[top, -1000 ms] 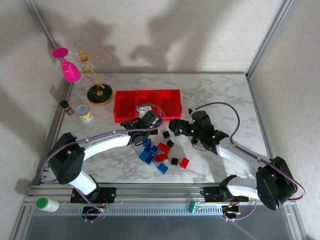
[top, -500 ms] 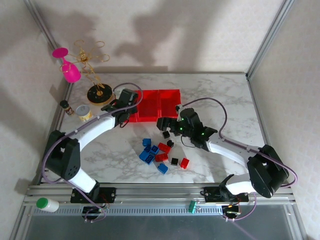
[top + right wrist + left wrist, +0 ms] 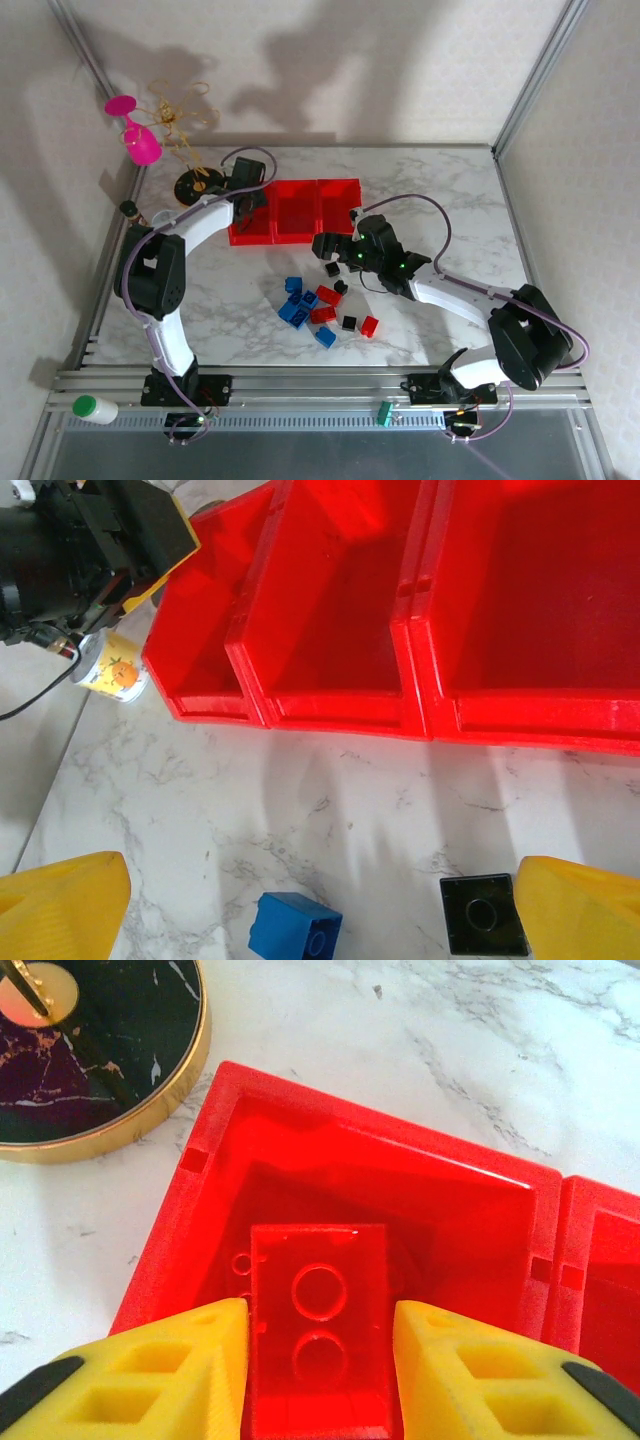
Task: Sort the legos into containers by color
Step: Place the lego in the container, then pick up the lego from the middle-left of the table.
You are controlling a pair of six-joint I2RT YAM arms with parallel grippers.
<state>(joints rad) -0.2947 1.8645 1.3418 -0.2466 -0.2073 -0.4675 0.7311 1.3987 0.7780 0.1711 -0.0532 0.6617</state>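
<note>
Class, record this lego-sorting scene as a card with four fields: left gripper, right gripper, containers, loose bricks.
left gripper: over the leftmost container, a red brick between its fingers; gripped or released, cannot tell
right gripper: open wide, well above the table, near a black brick and a blue brick
containers: three red bins joined in a row
loose bricks: red, blue and black, clustered on the table between the containers and the arm bases

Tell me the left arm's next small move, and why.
Probably open the left gripper wider. The red lego sits between its fingers directly over the leftmost container, so letting go should drop it inside. Whether the pads grip it right now is unclear.
</note>
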